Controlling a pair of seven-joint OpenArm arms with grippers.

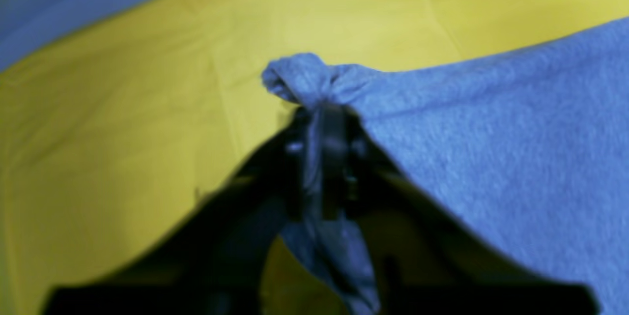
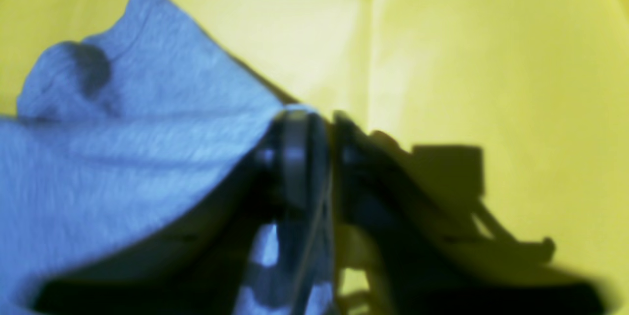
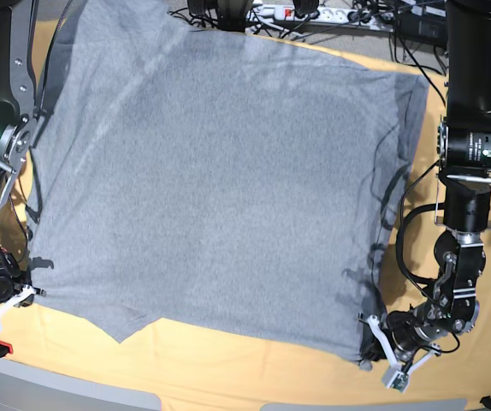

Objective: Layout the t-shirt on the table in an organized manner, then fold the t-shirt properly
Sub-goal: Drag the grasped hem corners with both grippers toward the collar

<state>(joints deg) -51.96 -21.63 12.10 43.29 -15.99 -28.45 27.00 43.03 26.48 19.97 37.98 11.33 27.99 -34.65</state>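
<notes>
The grey t-shirt [image 3: 220, 171] lies spread over the yellow table [image 3: 228, 368], plain side up, with its near edge uneven. My left gripper [image 3: 372, 338] sits at the shirt's near right corner. In the left wrist view its jaws [image 1: 324, 118] stand close together, with a bunched fold of the t-shirt [image 1: 491, 157] between them and a knob of cloth sticking out past the tips. My right gripper [image 3: 30, 294] is at the near left corner. In the right wrist view it [image 2: 322, 118] pinches the t-shirt [image 2: 123, 157] edge, the jaws almost touching well above the table [image 2: 491, 59].
A power strip and cables [image 3: 305, 13] run along the table's far edge. The table's front edge [image 3: 74, 385] lies just below both grippers. Both arm columns stand at the table's sides, the one carrying the left gripper [image 3: 476, 103] at the right.
</notes>
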